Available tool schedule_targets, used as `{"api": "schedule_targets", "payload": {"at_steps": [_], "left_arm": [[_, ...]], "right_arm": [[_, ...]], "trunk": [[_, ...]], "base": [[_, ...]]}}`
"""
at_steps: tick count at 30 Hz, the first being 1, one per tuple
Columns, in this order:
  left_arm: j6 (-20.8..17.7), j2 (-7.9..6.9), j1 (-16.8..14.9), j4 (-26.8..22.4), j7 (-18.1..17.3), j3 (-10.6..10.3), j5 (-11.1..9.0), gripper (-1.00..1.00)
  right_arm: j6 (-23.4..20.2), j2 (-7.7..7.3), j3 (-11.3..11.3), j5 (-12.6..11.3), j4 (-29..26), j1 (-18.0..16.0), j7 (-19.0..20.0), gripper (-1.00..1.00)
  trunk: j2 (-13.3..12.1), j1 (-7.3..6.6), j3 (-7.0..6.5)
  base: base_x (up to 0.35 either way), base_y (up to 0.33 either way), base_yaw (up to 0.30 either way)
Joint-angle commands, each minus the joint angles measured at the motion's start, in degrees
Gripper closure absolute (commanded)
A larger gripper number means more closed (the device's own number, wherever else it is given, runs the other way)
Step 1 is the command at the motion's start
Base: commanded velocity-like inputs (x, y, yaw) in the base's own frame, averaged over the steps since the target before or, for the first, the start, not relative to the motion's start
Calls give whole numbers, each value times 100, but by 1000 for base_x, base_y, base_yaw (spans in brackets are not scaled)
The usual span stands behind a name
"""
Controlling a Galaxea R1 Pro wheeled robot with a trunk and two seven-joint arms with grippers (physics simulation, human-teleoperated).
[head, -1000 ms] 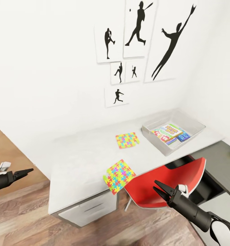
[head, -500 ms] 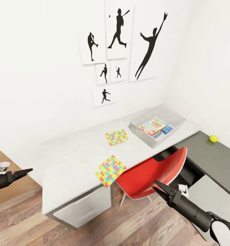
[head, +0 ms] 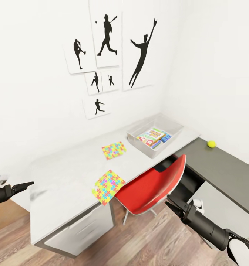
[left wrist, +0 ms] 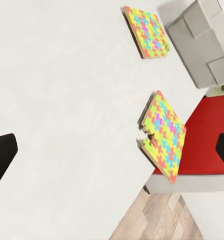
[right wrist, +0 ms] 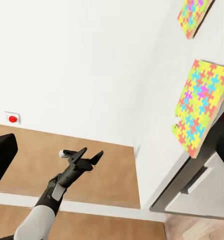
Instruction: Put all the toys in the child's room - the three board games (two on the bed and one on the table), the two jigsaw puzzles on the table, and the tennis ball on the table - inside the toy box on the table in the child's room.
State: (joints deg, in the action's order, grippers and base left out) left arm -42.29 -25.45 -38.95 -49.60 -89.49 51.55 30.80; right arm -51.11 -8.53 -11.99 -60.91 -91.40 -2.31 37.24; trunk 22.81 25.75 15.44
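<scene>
Leftmost in the head view, the black left gripper (head: 28, 183) hovers off the end of the long light-grey-topped table (head: 65, 177), fingers spread wide open and empty; from the right wrist view (right wrist: 87, 156) a wide gap shows between its tips. On the table's front edge lies a thin multicoloured jigsaw puzzle square (head: 108, 181), one corner overhanging; a second puzzle square (head: 114, 150) lies farther back, nearer the wall. Just beside that one stands the pale grey open plastic toy box (head: 137, 142), with colourful flat game boxes (head: 152, 136) lying inside. A red moulded chair (head: 154, 186) is tucked under the table below the bin. The black right gripper (head: 170, 207) hangs low in front of the chair, its fingers wide open, holding nothing. Farthest right, the small yellow-green tennis ball (head: 211, 144) sits on the lower dark grey shelf unit (head: 220, 166), well apart from the bin.
</scene>
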Motion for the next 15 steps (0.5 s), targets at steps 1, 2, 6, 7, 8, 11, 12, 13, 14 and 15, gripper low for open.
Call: {"api": "schedule_targets", "payload": {"at_steps": [1,2,6,7,8,11,12,13,14,15], "left_arm": [[-60,-14,-5,-7,-51,16,41,-100],[-60,-28,-4,-9,-51,16,15,-100],[-60,-62,30,-27,-51,-21,-279,-100],[-60,-60,60,-44,-51,-44,-385,-100],[-62,-56,76,-59,-51,-60,-434,-100],[-73,-17,136,-216,-51,-203,-576,-100],[-83,33,185,-313,-51,-341,-617,-100],[-87,75,215,-364,-51,-421,-633,-100],[-91,124,246,-417,-51,-508,-646,-100],[-95,177,273,-475,-51,-598,-657,-100]], "right_arm": [[-31,0,-5,0,0,-6,12,-100],[-31,0,-5,0,0,-6,12,-100],[-31,3,-5,3,-5,-6,12,-100],[-31,4,-5,2,-7,-6,12,-100],[-31,3,-5,3,-7,-8,14,-100],[-31,3,-5,2,-9,-7,14,-100],[-31,3,-5,4,-9,-6,13,-100],[-31,3,-5,5,-9,-6,13,-100],[-31,4,-5,6,-9,-6,12,-100],[-31,5,-5,7,-10,-6,12,-100]], "trunk": [[10,4,4],[10,4,-2],[10,4,-27],[10,4,-33],[10,4,-39],[10,4,-58],[10,4,-64],[10,4,-71],[10,4,-77],[10,4,-83]], "base": [[0,0,-236],[0,0,-236],[0,0,-236],[0,0,-236],[0,0,-236],[0,0,-234],[0,0,-232],[0,0,-231],[0,0,-231],[0,0,-230]]}}
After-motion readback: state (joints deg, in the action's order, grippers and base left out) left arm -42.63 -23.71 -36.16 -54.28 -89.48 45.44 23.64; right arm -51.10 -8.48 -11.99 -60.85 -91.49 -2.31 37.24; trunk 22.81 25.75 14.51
